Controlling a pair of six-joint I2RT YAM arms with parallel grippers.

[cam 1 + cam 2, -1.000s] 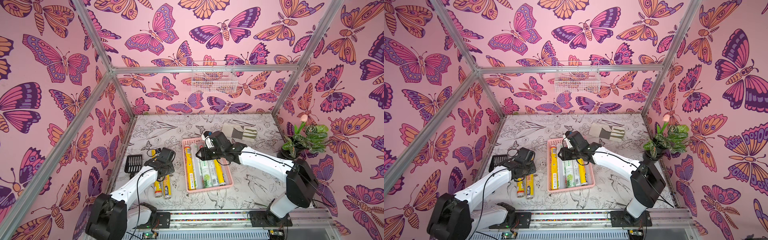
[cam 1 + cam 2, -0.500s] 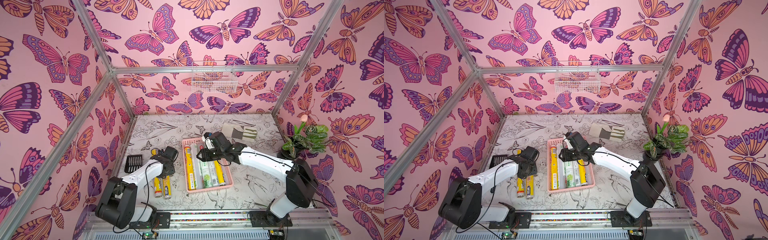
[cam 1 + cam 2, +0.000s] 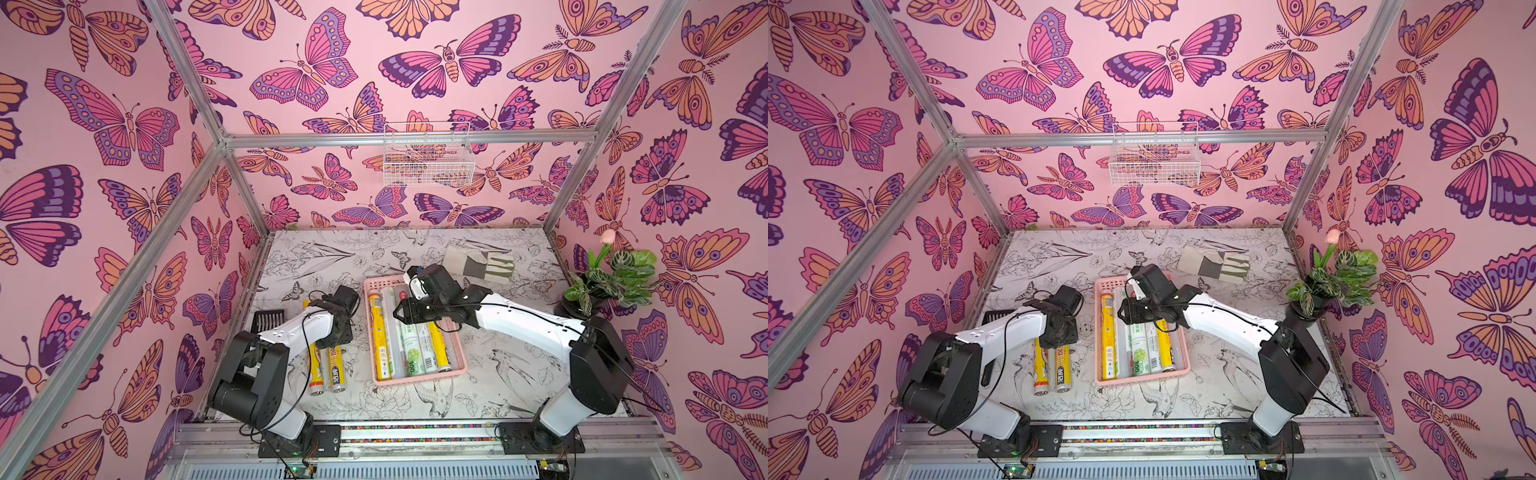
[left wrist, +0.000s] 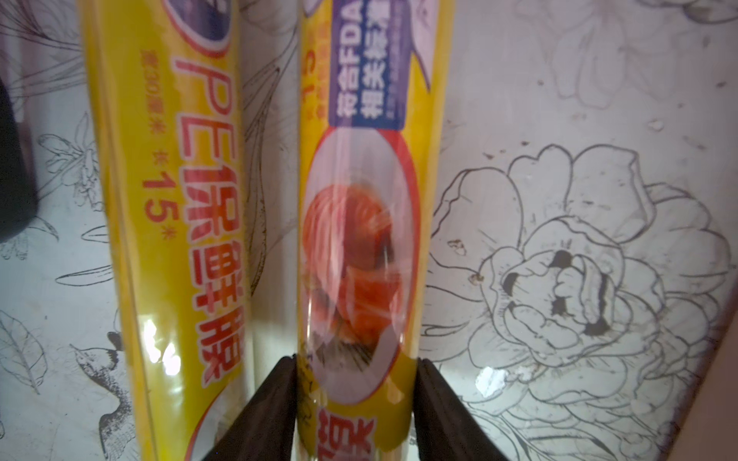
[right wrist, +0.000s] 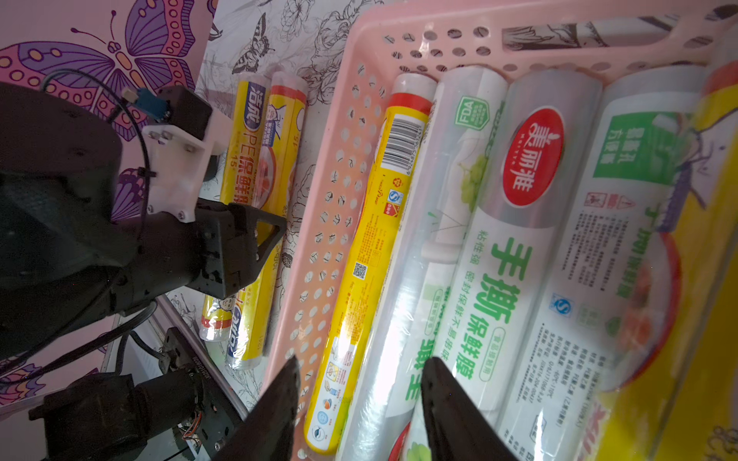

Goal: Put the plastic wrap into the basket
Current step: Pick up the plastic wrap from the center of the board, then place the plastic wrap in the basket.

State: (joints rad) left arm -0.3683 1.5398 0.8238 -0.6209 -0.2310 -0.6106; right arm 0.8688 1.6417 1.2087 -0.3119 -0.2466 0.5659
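Note:
Two yellow plastic wrap rolls point(image 3: 316, 370) point(image 3: 1040, 370) lie side by side on the table, left of the pink basket point(image 3: 415, 376) point(image 3: 1142, 379). My left gripper point(image 4: 356, 361) is down over their far half. It is open, with its fingers close on either side of the roll showing a food picture point(image 4: 359, 239). That roll still rests on the table beside the other roll point(image 4: 171, 199). Several rolls point(image 3: 409, 345) point(image 5: 499, 239) lie lengthwise in the basket. My right gripper point(image 5: 361, 363) point(image 3: 397, 313) hovers open above them, holding nothing.
A black slotted scoop point(image 3: 268, 321) lies at the left wall, behind my left arm. A grey-white glove point(image 3: 478, 264) sits behind the basket. A potted plant point(image 3: 611, 278) stands at the right edge. A white wire basket point(image 3: 428, 160) hangs on the back wall.
My left arm has folded in and its gripper has shifted slightly towards the far end of the two rolls, with the jaws a little wider. The right arm and the other rolls stay put, but the right one of the two rolls on the table has shifted slightly to the right.

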